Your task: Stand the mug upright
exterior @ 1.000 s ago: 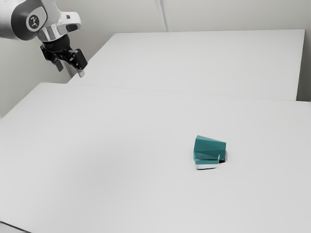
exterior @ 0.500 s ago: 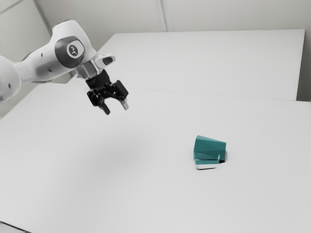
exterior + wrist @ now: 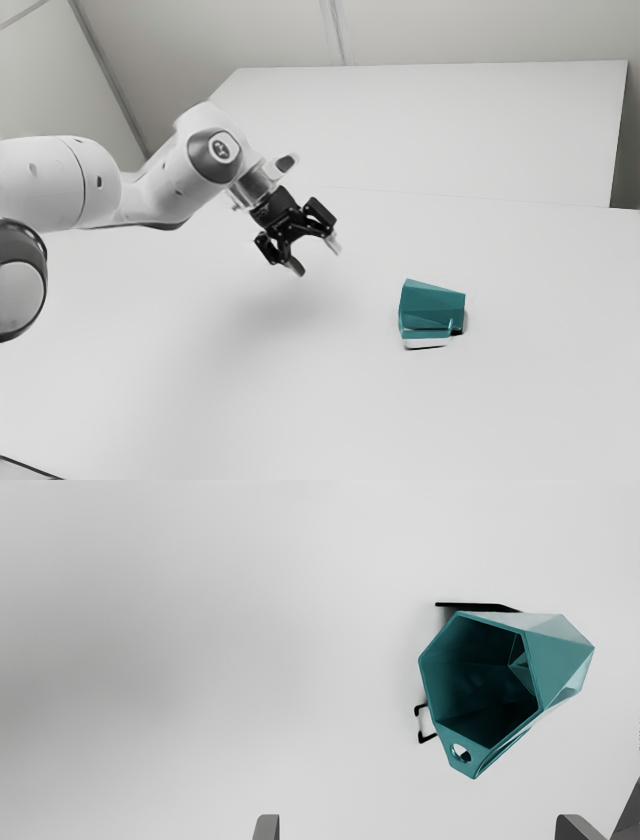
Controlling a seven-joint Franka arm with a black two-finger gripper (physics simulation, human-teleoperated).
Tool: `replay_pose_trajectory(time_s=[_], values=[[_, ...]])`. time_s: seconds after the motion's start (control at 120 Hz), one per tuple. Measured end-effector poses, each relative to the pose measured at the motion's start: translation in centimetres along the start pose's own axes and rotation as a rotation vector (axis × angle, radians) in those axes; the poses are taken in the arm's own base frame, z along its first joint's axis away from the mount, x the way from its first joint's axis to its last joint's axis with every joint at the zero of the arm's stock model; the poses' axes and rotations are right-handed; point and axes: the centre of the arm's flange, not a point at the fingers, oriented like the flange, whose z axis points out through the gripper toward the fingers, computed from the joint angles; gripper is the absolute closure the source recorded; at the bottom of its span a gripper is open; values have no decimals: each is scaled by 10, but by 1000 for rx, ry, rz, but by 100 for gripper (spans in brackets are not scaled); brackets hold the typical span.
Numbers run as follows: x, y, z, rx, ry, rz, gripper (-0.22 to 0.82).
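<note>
The gripper (image 3: 317,258) hangs above the table with its two fingers wide apart and nothing between them; it is toward the exterior view's left of the mug. A teal faceted mug (image 3: 432,305) lies on its side on the table, its handle toward the exterior view's near edge. In the wrist view the open mouth of the mug (image 3: 562,655) faces the camera, with the handle at one side of the rim, beyond the separated fingertips of the gripper (image 3: 417,827).
The mug lies on a wide white table (image 3: 250,390). Behind it stands another white surface (image 3: 430,130), with pale walls (image 3: 480,30) around. The arm comes in from the exterior view's left.
My gripper has swung from the exterior view's upper left toward its right and nearer the mug, with the fingers still apart. The mug has not moved.
</note>
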Motion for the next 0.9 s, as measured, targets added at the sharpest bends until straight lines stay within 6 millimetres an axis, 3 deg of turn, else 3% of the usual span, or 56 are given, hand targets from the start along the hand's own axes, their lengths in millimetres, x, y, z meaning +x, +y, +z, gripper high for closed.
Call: replay_pose_trajectory(time_s=[0.25,0.742,0.9], values=[[12,10,42,-92,5,-53,0],[2,47,115,-270,-69,-139,0],[5,48,133,-309,-74,-182,0]])
